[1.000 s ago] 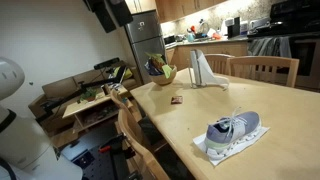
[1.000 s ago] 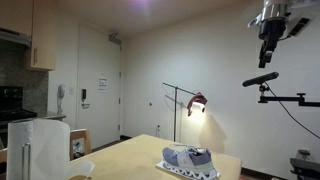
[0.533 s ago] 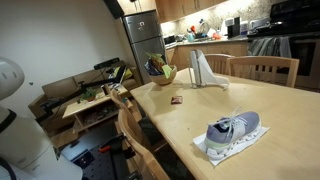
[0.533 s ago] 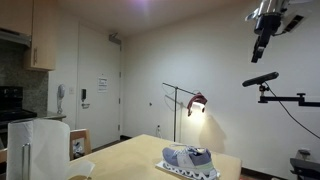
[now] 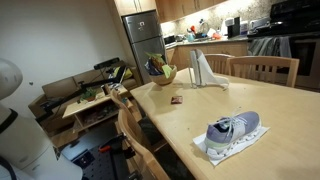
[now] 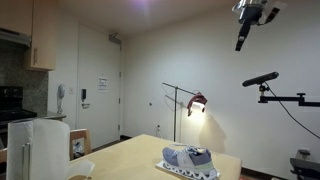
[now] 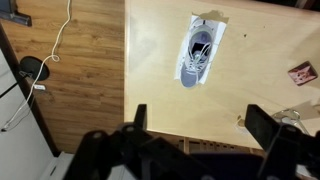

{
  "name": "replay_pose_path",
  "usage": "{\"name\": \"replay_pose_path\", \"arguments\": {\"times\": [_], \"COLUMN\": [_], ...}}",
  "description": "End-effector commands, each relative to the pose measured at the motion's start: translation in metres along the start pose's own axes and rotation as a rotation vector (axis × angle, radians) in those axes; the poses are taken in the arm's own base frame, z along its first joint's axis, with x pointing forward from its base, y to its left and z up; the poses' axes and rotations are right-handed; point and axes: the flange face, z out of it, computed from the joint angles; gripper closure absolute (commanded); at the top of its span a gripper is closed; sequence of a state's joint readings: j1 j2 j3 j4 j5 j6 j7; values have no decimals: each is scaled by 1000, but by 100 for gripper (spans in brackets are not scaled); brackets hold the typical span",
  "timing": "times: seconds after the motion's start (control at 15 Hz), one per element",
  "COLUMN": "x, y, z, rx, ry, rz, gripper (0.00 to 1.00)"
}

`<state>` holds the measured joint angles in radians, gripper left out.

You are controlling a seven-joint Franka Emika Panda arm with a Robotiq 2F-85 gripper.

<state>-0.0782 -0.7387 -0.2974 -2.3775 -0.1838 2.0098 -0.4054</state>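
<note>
Your claw [image 7: 200, 115] hangs high above the shoe [image 7: 198, 58], fingers spread wide and empty. The shoe lies on a white cloth [image 7: 218, 25] on the table [image 7: 260, 40]. A small red packet [image 7: 301, 72] sits well apart from the shoe, with a bowl [image 5: 162, 72] farther beyond.

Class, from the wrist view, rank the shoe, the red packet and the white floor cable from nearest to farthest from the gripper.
1. Shoe: on the table, straight ahead of the gripper.
2. Red packet: on the table, at the right edge.
3. White cable: far left, down on the floor.
</note>
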Motion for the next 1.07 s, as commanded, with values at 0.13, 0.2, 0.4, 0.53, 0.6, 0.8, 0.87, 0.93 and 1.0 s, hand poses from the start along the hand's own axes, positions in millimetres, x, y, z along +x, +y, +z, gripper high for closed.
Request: {"name": "replay_pose_path", "arguments": {"times": [0.13, 0.2, 0.4, 0.53, 0.6, 0.8, 0.87, 0.93, 1.0], "x": [67, 74, 92, 99, 101, 101, 96, 97, 98], "y": [28, 30, 33, 33, 31, 25, 22, 21, 20], "z": [27, 34, 58, 72, 78, 91, 95, 97, 98], "rx": [-50, -57, -74, -82, -83, -57, -55, -51, -50], "ry": [-103, -124, -191, -237, -266, -356, -301, -323, -332], "rz": [0, -3, -26, -50, -70, -124, -85, -94, -101], "gripper": [0, 0, 0, 0, 0, 0, 0, 0, 0]}}
